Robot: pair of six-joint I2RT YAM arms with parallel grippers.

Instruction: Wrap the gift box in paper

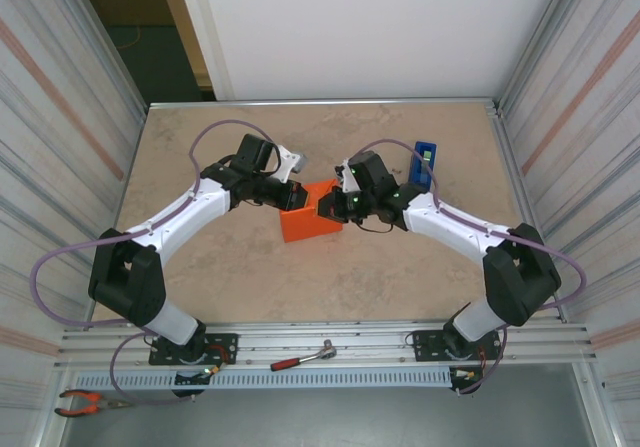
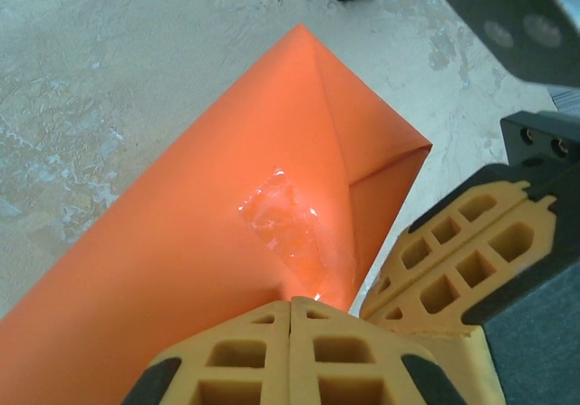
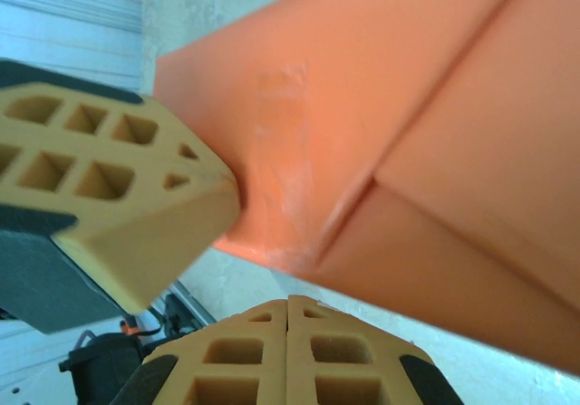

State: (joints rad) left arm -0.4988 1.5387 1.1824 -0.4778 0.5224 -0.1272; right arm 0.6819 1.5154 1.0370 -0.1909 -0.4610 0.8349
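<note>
Paper [image 1: 308,224] is folded into an orange, box-shaped parcel at mid worktop [image 1: 200,167], between the two arms. The gift box is probably inside, but no pink is visible. Left wrist view: a flap is folded to a point at the parcel end, with a patch of clear tape [image 2: 285,224] across the seam.

Left pincer [image 2: 290,310] is closed, fingers most likely pinching the paper just below the tape. Right pincer [image 3: 288,307] is also closed, tips at the parcel's lower edge; contact is unclear because the view is blurred. The two pincers sit just beside each other at the same parcel end.

Blue tape dispenser [image 1: 425,164] stands on the worktop behind the right arm, apart from the parcel.
</note>
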